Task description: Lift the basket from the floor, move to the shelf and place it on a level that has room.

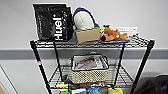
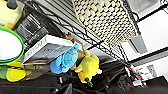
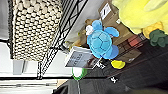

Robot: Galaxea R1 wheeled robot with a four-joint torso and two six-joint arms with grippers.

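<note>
The basket (image 1: pixel 89 71), cream mesh with a dark rim and a magazine cover showing from above, stands on the level (image 1: pixel 120 77), the wire tier second from the top of the black shelf (image 1: pixel 37 62). It sits upright near the middle of that tier, close to the front edge. Both wrist views look at the basket's mesh wall (image 2: pixel 107 20) (image 3: pixel 35 27) from in front. Nothing is touching the basket in the head view.
The top tier carries a black Huel bag (image 1: pixel 53 22), a white and blue plush (image 1: pixel 83 20), a brown cardboard box (image 1: pixel 87 35) and an orange plush (image 1: pixel 111 33). Below the basket's tier lie a blue turtle plush (image 2: pixel 66 58), a yellow plush (image 2: pixel 88 66) and a white box (image 2: pixel 45 50). A grey wall stands behind.
</note>
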